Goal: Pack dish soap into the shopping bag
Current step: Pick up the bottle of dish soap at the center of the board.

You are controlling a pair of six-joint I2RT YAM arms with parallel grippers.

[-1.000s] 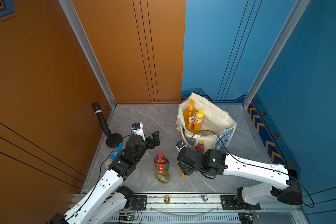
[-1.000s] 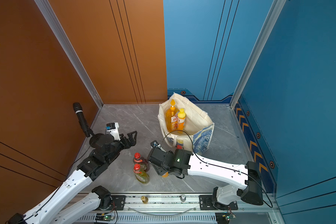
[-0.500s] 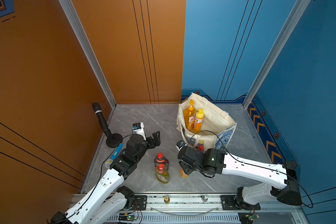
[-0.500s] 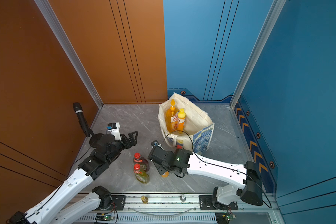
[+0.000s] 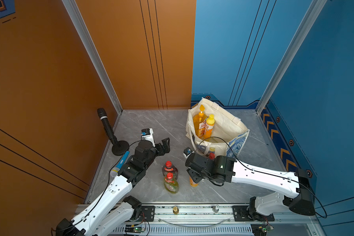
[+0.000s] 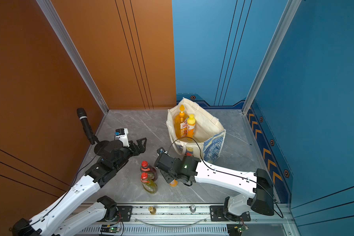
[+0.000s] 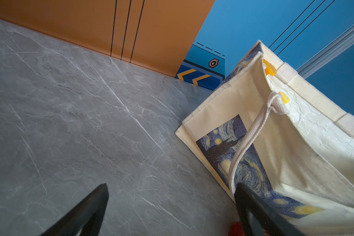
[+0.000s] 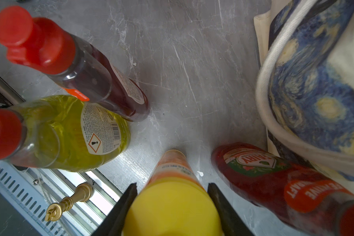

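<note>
**Right gripper clamped, left gripper idle**

The shopping bag holds the orange pump bottle and a yellow-capped bottle. My right gripper has closed on the second yellow-capped bottle, on the floor near the bag. Left gripper is wide open and empty, with bare floor ahead. The yellow-green bottle hasn't moved.

Cream bag with blue-and-yellow swirl print. Orange pump bottle; orange bottle and second orange bottle, both yellow-capped. Dark red bottle and second dark red bottle, red-capped; yellow-green bottle, red cap. Grey white-veined floor; black microphone.
</note>
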